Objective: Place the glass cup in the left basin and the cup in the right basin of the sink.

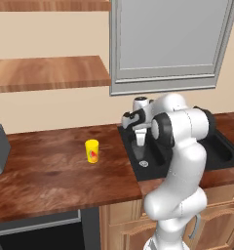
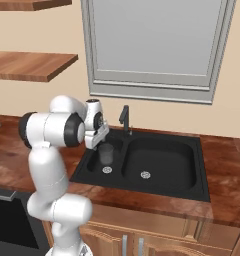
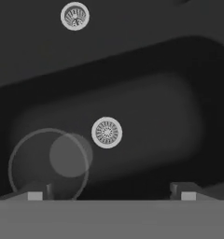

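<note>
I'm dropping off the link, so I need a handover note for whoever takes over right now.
Tool: open, fingertips wide apart, hanging over the left basin.
Glass cup: upright in the left basin beside its drain, not between the fingertips. That half looks done.
Cup: upright on the wooden counter, left of the sink, untouched.
Left to do: lift the tool out of the basin, pick up the cup and set it in the right basin.

Clearance at sink
Tap [image 2: 124, 119] stands at back edge; tumbler [image 2: 106, 153] occupies narrow basin [image 2: 94, 167]; wide basin [image 2: 162, 160] open from above.
</note>
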Available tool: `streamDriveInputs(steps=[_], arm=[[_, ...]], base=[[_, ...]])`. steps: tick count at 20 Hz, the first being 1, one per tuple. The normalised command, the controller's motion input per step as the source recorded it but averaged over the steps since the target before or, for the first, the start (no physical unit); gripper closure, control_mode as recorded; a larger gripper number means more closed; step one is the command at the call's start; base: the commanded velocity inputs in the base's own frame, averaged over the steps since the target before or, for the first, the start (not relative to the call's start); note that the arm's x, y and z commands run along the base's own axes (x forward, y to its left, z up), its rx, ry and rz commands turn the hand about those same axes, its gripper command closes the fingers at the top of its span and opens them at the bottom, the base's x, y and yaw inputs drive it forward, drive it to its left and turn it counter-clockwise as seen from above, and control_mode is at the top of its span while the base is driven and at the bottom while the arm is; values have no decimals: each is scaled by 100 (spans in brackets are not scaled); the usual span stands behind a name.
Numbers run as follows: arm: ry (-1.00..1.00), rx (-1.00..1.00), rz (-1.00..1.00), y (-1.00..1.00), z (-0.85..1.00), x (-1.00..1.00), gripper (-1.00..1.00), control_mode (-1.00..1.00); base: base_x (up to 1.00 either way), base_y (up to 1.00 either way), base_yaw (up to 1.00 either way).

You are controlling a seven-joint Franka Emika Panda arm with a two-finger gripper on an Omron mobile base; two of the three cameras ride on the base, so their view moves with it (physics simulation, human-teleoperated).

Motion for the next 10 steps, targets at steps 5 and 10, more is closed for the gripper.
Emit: streamDriveInputs(steps=[5,10], arm=[[-5,0,21,10,29,-33,-100,-100],[0,4,26,12,29,-34,-100,-100]], base=[[0,0,0],[0,0,0]])
